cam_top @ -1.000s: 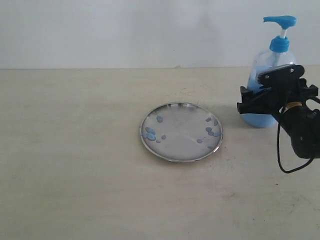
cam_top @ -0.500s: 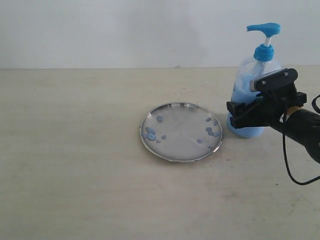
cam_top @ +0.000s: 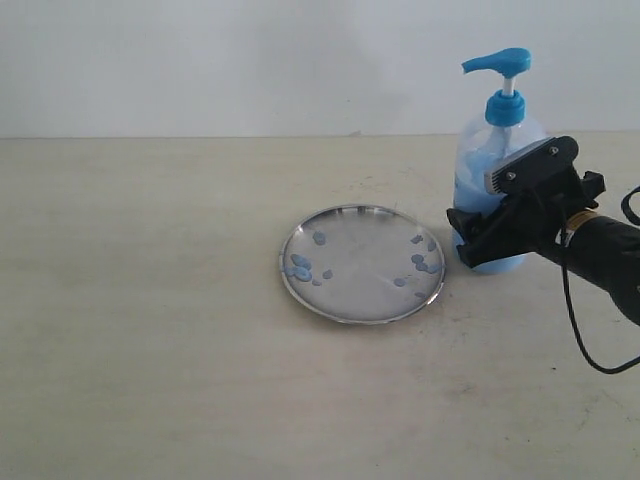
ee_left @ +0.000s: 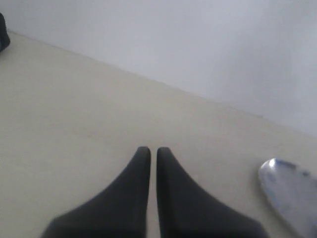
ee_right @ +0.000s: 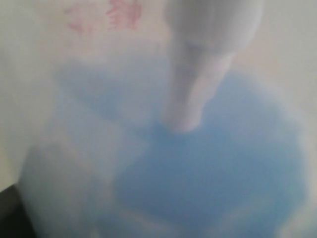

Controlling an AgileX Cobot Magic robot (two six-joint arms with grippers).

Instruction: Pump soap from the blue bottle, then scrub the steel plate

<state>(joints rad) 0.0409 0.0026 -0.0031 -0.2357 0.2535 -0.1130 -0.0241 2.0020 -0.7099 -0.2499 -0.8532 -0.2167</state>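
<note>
The blue bottle (cam_top: 487, 150), clear with a blue pump head (cam_top: 497, 62), stands just right of the steel plate (cam_top: 362, 262), leaning slightly. My right gripper (cam_top: 488, 236) is shut on its lower body, from the right. The right wrist view is filled by the bottle (ee_right: 124, 99), with the light blue soap (ee_right: 213, 168) inside it. Small blue soap blobs (cam_top: 300, 267) dot the plate. The left gripper (ee_left: 152, 150) hovers shut and empty over the table, with the plate's edge (ee_left: 290, 191) off to one side. It is outside the exterior view.
The pale tabletop (cam_top: 150, 330) runs back to a white wall (cam_top: 250, 60). A black cable (cam_top: 580, 330) hangs from the right arm (cam_top: 605, 255). Red print (ee_right: 101, 14) shows on the bottle.
The right gripper has carried the bottle leftward to just beside the plate's right rim. The plate has stayed still.
</note>
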